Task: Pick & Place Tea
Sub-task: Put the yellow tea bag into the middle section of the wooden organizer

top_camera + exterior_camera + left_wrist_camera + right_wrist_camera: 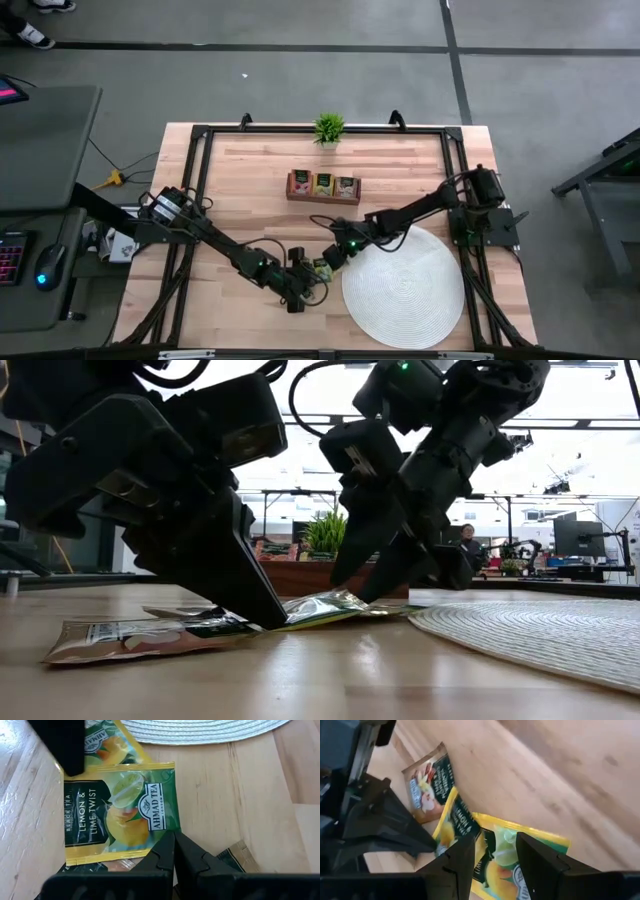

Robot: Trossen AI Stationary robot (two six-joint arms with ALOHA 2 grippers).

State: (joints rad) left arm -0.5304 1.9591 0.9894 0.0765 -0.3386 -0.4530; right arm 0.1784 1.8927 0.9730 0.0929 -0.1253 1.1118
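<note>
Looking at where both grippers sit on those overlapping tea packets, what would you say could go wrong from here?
1. The shut left gripper presses on the edge of the lemon and lime packet; if the open right gripper lifts it now, it may tear or slip.
2. The packets overlap, so the peach packet or another could get dragged along.
3. Both grippers stand close together, so they might collide.

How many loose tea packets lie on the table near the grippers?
3. A Lemon & Lime Twist packet sits in the middle, a yellow packet overlaps its edge toward the woven mat, and a pink-red packet lies at its opposite edge. Others could hide underneath.
</note>
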